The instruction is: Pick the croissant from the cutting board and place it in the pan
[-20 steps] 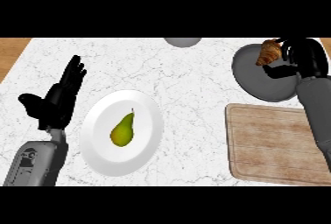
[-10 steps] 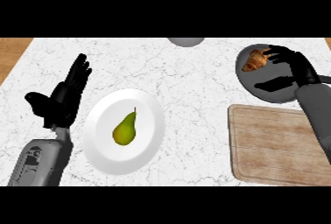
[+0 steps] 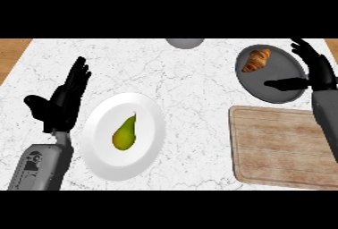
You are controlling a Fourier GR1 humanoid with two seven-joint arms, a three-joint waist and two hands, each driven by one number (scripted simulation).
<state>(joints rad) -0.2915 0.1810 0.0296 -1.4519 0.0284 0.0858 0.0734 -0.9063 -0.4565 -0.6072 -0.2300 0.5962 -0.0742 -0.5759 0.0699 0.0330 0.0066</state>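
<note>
The brown croissant [image 3: 256, 60] lies inside the dark grey pan [image 3: 280, 85] at the far right of the counter. My right hand [image 3: 315, 71] is open beside the pan's right rim, fingers straight, thumb stretched over the pan's floor, apart from the croissant. The wooden cutting board [image 3: 284, 147] sits bare at the near right, below the pan. My left hand [image 3: 63, 100] rests open at the left, fingers up, beside the white plate.
A white plate [image 3: 142, 112] holding a green pear [image 3: 123, 133] sits at centre left. A grey round object [image 3: 185, 43] shows partly at the counter's far edge. Wooden surface shows past the counter's far corners.
The right hand let go of the croissant, which now lies in the pan, and the hand has drawn off to the right with fingers spread. The left hand barely moved.
</note>
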